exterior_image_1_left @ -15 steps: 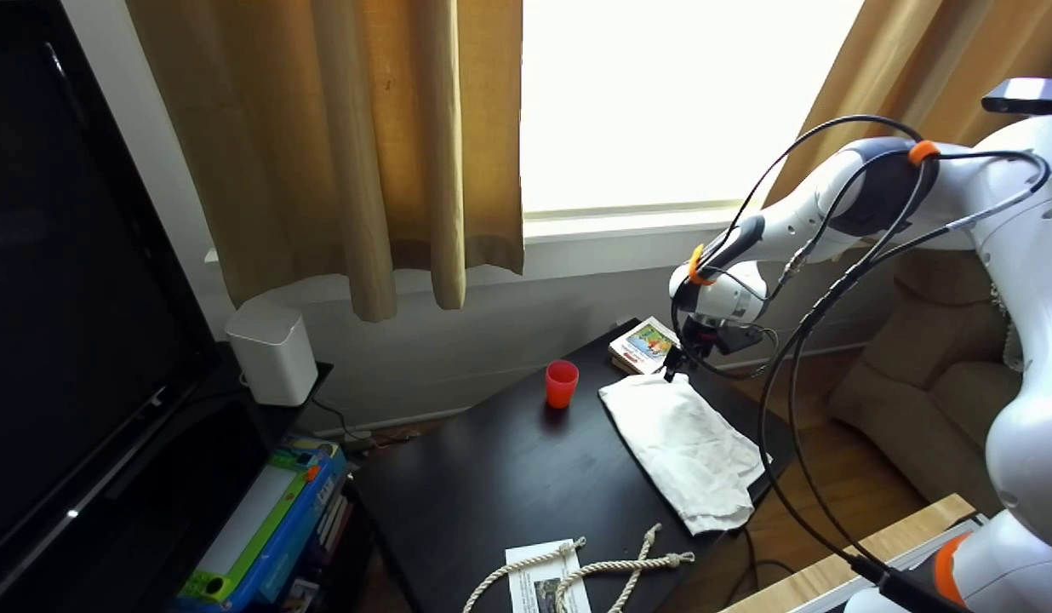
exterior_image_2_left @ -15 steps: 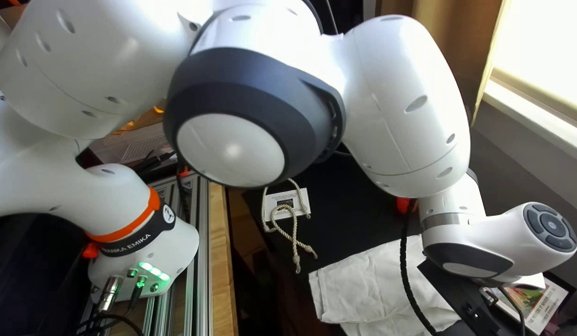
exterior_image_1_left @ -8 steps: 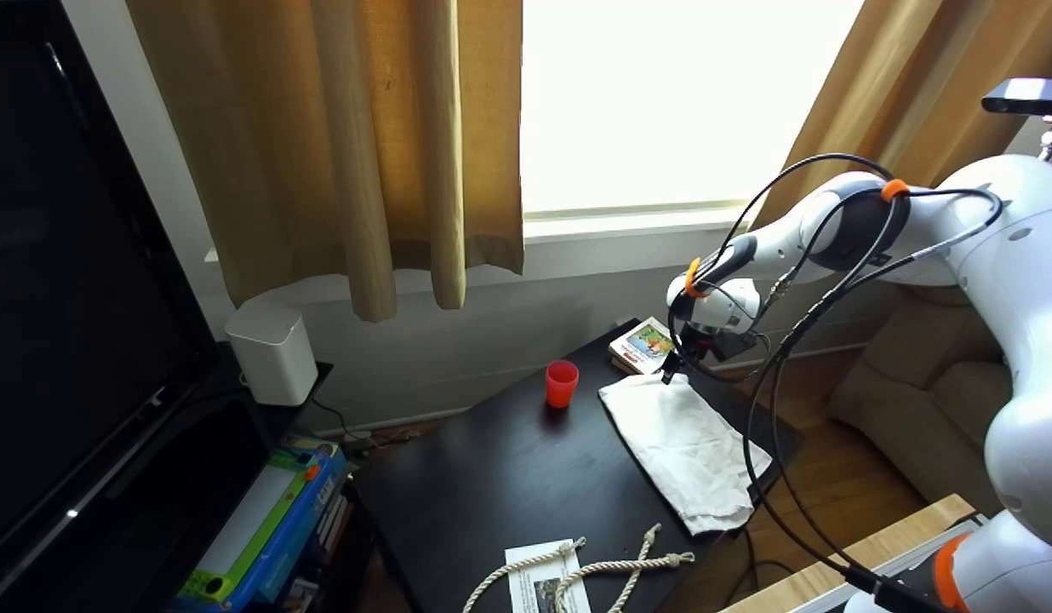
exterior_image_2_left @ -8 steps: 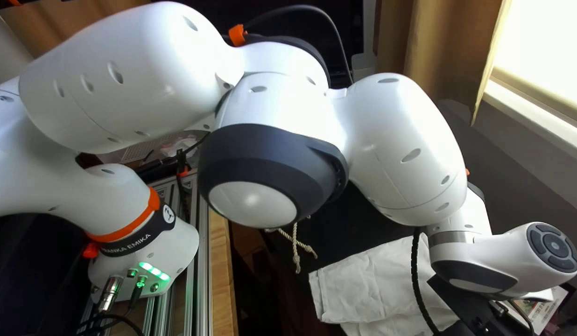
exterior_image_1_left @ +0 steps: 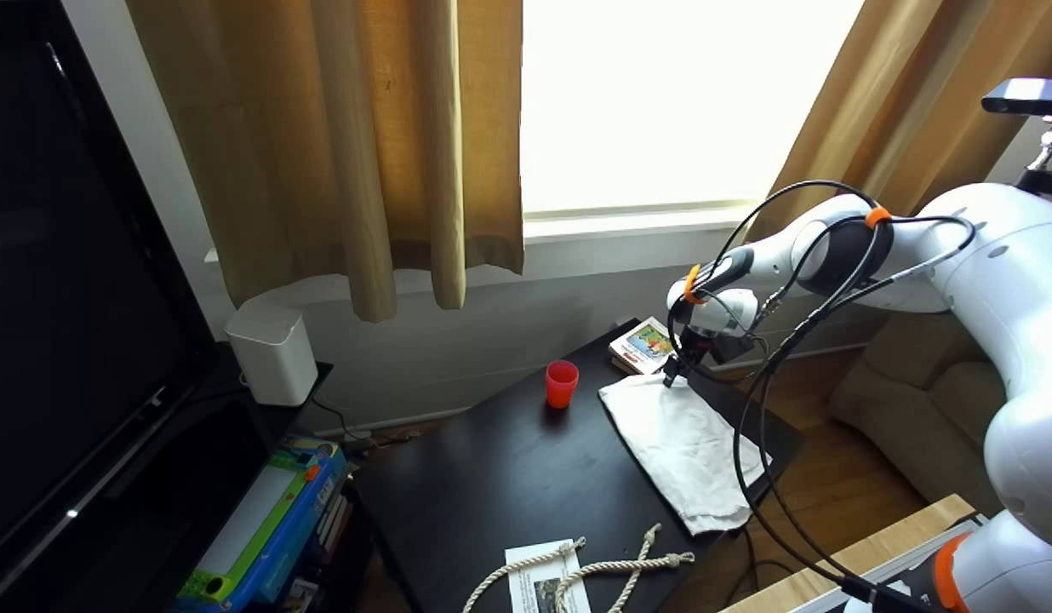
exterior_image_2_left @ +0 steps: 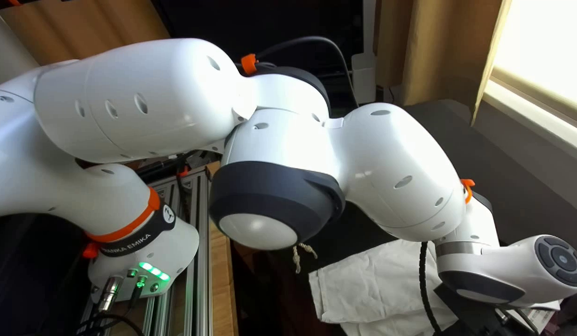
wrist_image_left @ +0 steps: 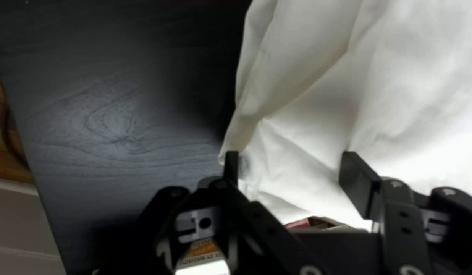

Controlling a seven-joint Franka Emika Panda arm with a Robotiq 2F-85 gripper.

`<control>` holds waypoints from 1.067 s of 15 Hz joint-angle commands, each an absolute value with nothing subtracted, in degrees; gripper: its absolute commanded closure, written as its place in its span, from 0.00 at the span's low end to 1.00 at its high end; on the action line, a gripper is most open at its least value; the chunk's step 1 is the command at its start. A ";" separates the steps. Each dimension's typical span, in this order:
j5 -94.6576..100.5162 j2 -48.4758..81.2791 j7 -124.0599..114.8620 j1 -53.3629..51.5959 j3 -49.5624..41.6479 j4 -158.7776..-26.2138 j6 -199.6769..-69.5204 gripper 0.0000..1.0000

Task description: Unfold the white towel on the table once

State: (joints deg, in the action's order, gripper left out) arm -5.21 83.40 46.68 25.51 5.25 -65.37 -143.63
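So the white towel [exterior_image_1_left: 686,451] is lying folded and kinda wrinkly on the dark table [exterior_image_1_left: 492,468], over on the right-hand part of it in an exterior view. The gripper [wrist_image_left: 291,170] is pointing down at the towel's far end. Its fingers [wrist_image_left: 356,183] are standing wide apart in the wrist view with cloth showing between them, so it's spread rather than clamped; can't tell if the tips are touching fabric. Some books [exterior_image_1_left: 648,342] are sitting just past that end. A red cup [exterior_image_1_left: 562,385] is standing upright, near the towel but apart from it. Cream rope [exterior_image_1_left: 615,565] is crossing a printed card [exterior_image_1_left: 539,575] elsewhere on the table. In an exterior view the white arm [exterior_image_2_left: 386,172] and a black cable [exterior_image_2_left: 423,280] are blocking bits of the towel. Off the table, a white box [exterior_image_1_left: 272,358] is sitting beside a big TV [exterior_image_1_left: 66,255], and tan curtains [exterior_image_1_left: 322,170] are hanging by the window [exterior_image_1_left: 662,102].
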 commanded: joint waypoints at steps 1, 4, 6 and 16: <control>-4.27 87.03 48.22 26.27 5.77 -59.40 -140.43 0.63; -4.52 85.11 49.09 26.12 5.35 -61.40 -139.82 0.85; -4.16 85.09 48.69 25.46 4.61 -60.69 -139.23 1.00; -1.97 79.28 47.78 20.43 1.60 -65.39 -136.22 0.99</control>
State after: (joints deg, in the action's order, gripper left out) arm -3.05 82.46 48.26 21.93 2.40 -61.70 -138.72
